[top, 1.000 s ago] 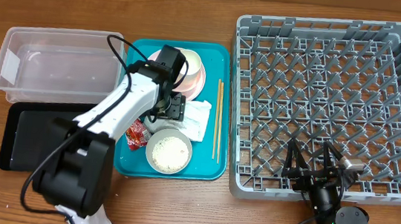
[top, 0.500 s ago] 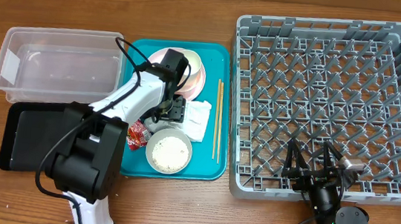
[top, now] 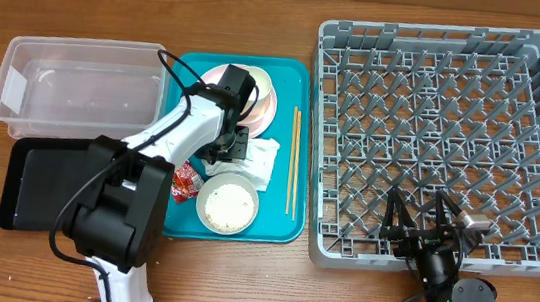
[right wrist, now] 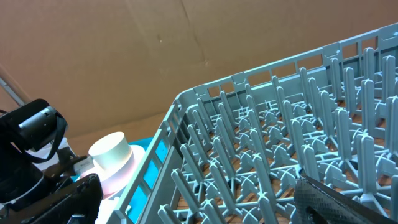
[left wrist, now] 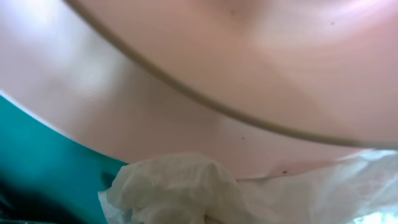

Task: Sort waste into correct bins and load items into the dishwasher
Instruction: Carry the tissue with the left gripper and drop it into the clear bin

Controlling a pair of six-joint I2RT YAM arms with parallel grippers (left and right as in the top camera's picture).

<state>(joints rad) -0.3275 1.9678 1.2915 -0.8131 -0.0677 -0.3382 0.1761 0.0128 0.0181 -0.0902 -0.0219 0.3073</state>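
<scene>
My left gripper [top: 234, 147] is down on the teal tray [top: 277, 227], shut on the left edge of the crumpled white napkin [top: 262, 160]. In the left wrist view the napkin [left wrist: 186, 193] bunches at the bottom edge, under the rim of a pink plate [left wrist: 217, 74]; the fingers themselves are hidden there. The stacked plates [top: 262, 116] carry a cream cup [top: 262, 88]. A bowl [top: 227, 205] with rice sits at the tray's front, and a red sauce packet [top: 183, 180] lies left of it. Chopsticks [top: 293, 159] lie along the right side. My right gripper [right wrist: 199, 204] stands open over the dish rack [top: 433, 32].
A clear tub [top: 75, 90] stands at the left, with the black tray [top: 40, 187] in front of it. The dish rack [right wrist: 280, 143] fills the right half of the table. The left arm's white link [top: 165, 145] crosses the tray's left edge.
The left gripper came down beside the plates and shut on the napkin, which now bunches toward it. The right arm has not moved.
</scene>
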